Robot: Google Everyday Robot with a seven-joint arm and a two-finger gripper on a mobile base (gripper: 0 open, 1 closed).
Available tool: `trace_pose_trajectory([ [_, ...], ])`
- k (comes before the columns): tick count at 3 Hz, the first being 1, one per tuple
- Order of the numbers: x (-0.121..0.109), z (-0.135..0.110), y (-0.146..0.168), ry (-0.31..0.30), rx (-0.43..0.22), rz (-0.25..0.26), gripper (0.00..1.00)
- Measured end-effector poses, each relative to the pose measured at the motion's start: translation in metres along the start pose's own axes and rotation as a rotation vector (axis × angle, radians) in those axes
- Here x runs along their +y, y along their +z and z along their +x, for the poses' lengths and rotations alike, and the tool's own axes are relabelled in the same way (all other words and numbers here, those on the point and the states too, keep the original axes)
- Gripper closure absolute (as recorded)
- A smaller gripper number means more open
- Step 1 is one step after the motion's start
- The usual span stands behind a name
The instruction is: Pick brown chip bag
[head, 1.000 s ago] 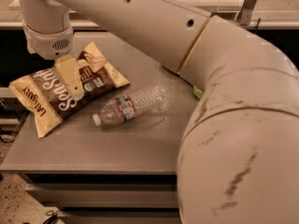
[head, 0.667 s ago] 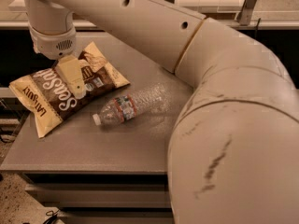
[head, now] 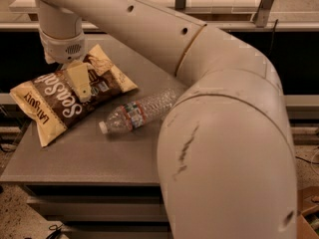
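The brown chip bag point(head: 52, 106) lies flat on the grey table point(head: 99, 156) at the left. It is dark brown with cream-yellow ends and big white lettering. My gripper point(head: 81, 88) hangs from the wrist point(head: 62, 44) straight down over the bag's upper middle, at or just above its surface. Whether it touches the bag cannot be told. My large cream arm point(head: 224, 133) sweeps across the top and fills the right of the camera view.
A clear plastic water bottle point(head: 137, 114) with a white cap lies on its side just right of the bag. The table's front edge point(head: 84, 180) runs below it, and its left edge is close to the bag. A ledge and rails run behind.
The gripper has shifted slightly to the right over the bag. The arm's elbow has swung further into view. The bag and the bottle have not moved.
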State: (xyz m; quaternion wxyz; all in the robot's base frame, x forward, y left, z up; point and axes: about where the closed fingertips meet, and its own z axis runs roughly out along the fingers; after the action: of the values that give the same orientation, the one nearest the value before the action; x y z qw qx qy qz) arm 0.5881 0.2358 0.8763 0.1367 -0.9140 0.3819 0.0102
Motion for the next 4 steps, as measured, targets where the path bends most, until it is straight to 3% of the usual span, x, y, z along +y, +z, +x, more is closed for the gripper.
trace_pose_trajectory([
  [2,-0.005,0.010,-0.007,0.006,0.008,0.017,0.64],
  [3,-0.014,0.011,-0.028,-0.011,0.023,0.050,0.87],
  [4,-0.024,0.012,-0.057,-0.034,0.035,0.094,1.00],
])
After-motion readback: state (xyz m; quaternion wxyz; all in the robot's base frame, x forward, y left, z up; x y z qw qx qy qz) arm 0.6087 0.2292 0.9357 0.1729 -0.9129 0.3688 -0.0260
